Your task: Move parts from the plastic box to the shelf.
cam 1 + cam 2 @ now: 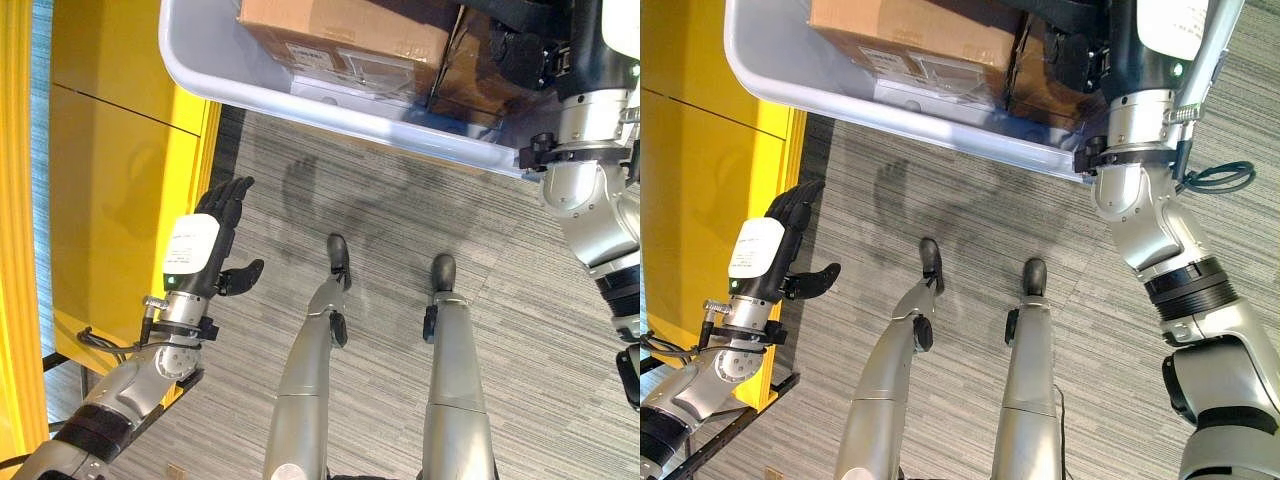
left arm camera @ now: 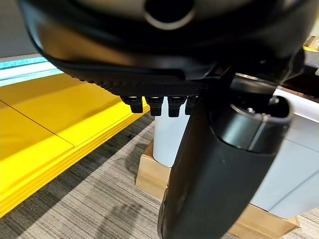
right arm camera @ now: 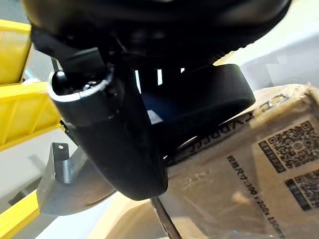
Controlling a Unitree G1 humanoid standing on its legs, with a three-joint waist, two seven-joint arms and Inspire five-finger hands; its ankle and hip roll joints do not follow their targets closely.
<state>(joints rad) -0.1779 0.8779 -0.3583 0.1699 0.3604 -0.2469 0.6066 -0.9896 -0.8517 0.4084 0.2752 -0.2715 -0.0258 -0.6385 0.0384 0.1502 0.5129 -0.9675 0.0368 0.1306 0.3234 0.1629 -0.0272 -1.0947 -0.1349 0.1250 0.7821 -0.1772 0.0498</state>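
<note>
Down low on the left, nearest the camera, the left robot hand (image 1: 215, 240) hangs over the grey carpet (image 1: 400, 250), fingers straight and relaxed, thumb out to the side, holding nothing. Just beside it on its outer side runs the yellow shelf (image 1: 110, 180), its flat surfaces bare as far as these views reach — no part visibly placed there. In the left wrist view, beyond the fingertips, the plastic box (image 2: 174, 144) stands on a wooden base (image 2: 149, 177).

Moving across: the plastic box (image 1: 300, 95), a pale grey tub, fills the upper middle, and it is loaded! A brown cardboard carton (image 1: 340, 30) sits inside it with a flat clear-wrapped packet (image 1: 350, 75) against the near wall.

Now the right side: the right robot hand (image 1: 1080, 45) is reaching down into the box over the near rim. Its wrist view has thumb and fingers curled onto a black curved piece above a bagged, labelled cardboard package (image 3: 249, 169) — that looks like a grasp forming on a part, and the package is in the box, not lifted clear.

My read: the pick is under way, and the carry across to the shelf and the release are all to come, with the other box contents waiting behind it.
</note>
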